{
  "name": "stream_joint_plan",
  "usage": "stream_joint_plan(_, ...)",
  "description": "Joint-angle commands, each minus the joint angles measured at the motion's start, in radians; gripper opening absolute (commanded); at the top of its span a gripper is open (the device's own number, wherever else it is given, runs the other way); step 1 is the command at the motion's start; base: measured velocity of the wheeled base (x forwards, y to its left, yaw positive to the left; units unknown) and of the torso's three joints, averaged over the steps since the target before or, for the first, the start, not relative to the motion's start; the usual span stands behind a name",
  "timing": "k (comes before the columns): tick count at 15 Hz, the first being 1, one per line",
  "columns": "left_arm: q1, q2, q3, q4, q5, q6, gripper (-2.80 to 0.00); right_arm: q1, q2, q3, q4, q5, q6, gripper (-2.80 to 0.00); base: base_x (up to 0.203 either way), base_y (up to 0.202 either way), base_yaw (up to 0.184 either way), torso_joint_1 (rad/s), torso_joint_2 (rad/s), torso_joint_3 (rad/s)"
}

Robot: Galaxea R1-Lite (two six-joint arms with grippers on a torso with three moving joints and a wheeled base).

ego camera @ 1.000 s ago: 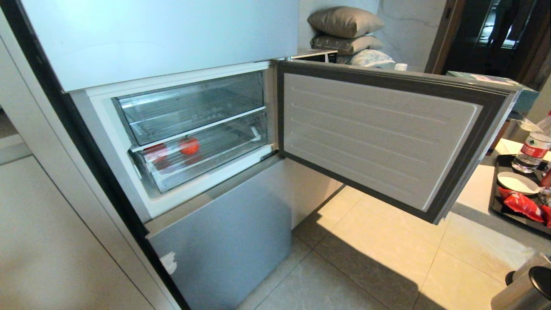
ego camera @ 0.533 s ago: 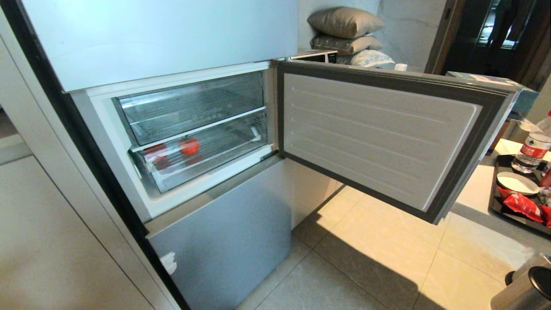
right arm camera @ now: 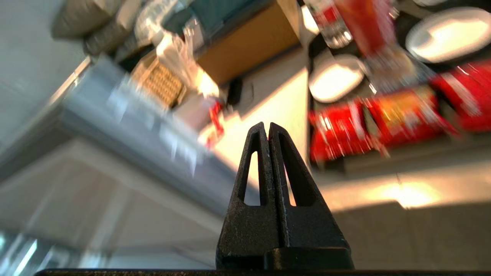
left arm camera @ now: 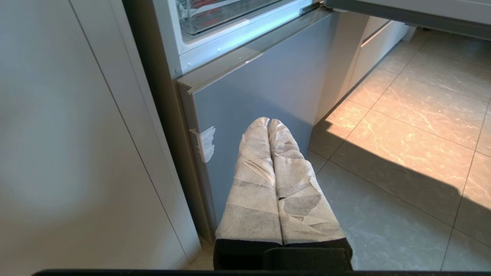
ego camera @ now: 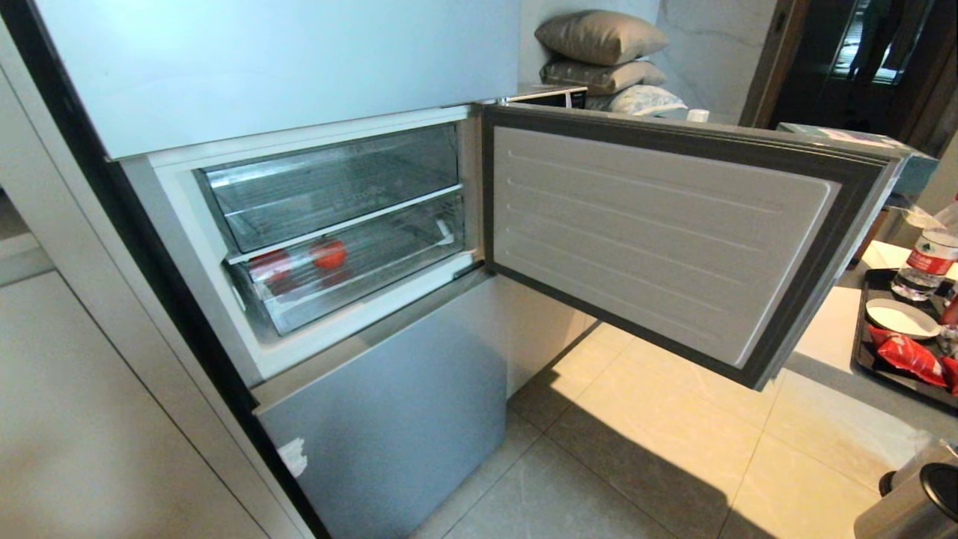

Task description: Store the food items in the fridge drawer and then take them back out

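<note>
Clear plastic makes up the fridge drawer [ego camera: 352,273], the lower of two see-through bins inside the open middle compartment of a silver-blue fridge [ego camera: 262,67]. The drawer is pushed in, and two red food items lie on its ribbed bottom toward its left end: a duller pinkish-red round fruit [ego camera: 271,264] on the far left, and just beside it, to the right, a brighter red tomato [ego camera: 329,254]. The upper drawer [ego camera: 329,183] sits directly above.

The compartment's door [ego camera: 666,232] swings wide open to the right, showing its white ribbed inner lining and grey seal. Below the compartment, a lower fridge door panel [ego camera: 397,419] is shut.

Neither arm appears in the head view. The left gripper [left arm camera: 268,122], its fingers [left arm camera: 253,184] wrapped in white tape and pressed together with nothing between them, hangs low in front of the lower door panel, above the tiled floor [left arm camera: 402,161]. The right gripper [right arm camera: 267,126], bare black, is likewise clenched and empty; its view is blurred and looks toward a pale counter holding a dark tray [ego camera: 868,352] with red snack packets [right arm camera: 341,130] and a white plate [right arm camera: 335,76]. A water bottle [ego camera: 924,262] stands at the tray's far end. Pillows [ego camera: 599,41] are stacked in the background beyond the fridge.
</note>
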Motion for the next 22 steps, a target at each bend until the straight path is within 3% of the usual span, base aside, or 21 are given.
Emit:
stream_joint_plan(1, 0.000, 0.000, 0.002, 0.000, 0.000, 0.000, -2.80, -0.029, 0.260, -0.074, -0.109, 0.049, 0.039, -2.80, 0.000, 0.000, 0.000, 0.000, 0.00, 0.000)
stream_joint_plan(4, 0.000, 0.000, 0.002, 0.000, 0.000, 0.000, -2.80, -0.036, 0.417, -0.246, -0.138, 0.159, 0.149, -2.80, 0.000, 0.000, 0.000, 0.000, 0.00, 0.000)
stream_joint_plan(6, 0.000, 0.000, 0.002, 0.000, 0.000, 0.000, -2.80, -0.036, 0.511, -0.331, -0.142, 0.232, 0.165, -2.80, 0.000, 0.000, 0.000, 0.000, 0.00, 0.000)
stream_joint_plan(11, 0.000, 0.000, 0.002, 0.000, 0.000, 0.000, -2.80, -0.032, 0.692, -0.538, -0.117, 0.511, 0.193, -2.80, 0.000, 0.000, 0.000, 0.000, 0.00, 0.000)
stream_joint_plan(13, 0.000, 0.000, 0.002, 0.000, 0.000, 0.000, -2.80, -0.025, 0.706, -0.568, -0.097, 0.628, 0.259, -2.80, 0.000, 0.000, 0.000, 0.000, 0.00, 0.000)
stream_joint_plan(15, 0.000, 0.000, 0.002, 0.000, 0.000, -0.001, -2.80, -0.019, 0.722, -0.591, -0.095, 0.683, 0.331, -2.80, 0.000, 0.000, 0.000, 0.000, 0.00, 0.000)
stream_joint_plan(17, 0.000, 0.000, 0.002, 0.000, 0.000, 0.000, -2.80, -0.002, 0.724, -0.594, -0.093, 0.694, 0.346, -2.80, 0.000, 0.000, 0.000, 0.000, 0.00, 0.000)
stream_joint_plan(22, 0.000, 0.000, 0.002, 0.000, 0.000, 0.000, -2.80, 0.021, 0.684, -0.588, -0.023, 0.852, 0.350, -2.80, 0.000, 0.000, 0.000, 0.000, 0.00, 0.000)
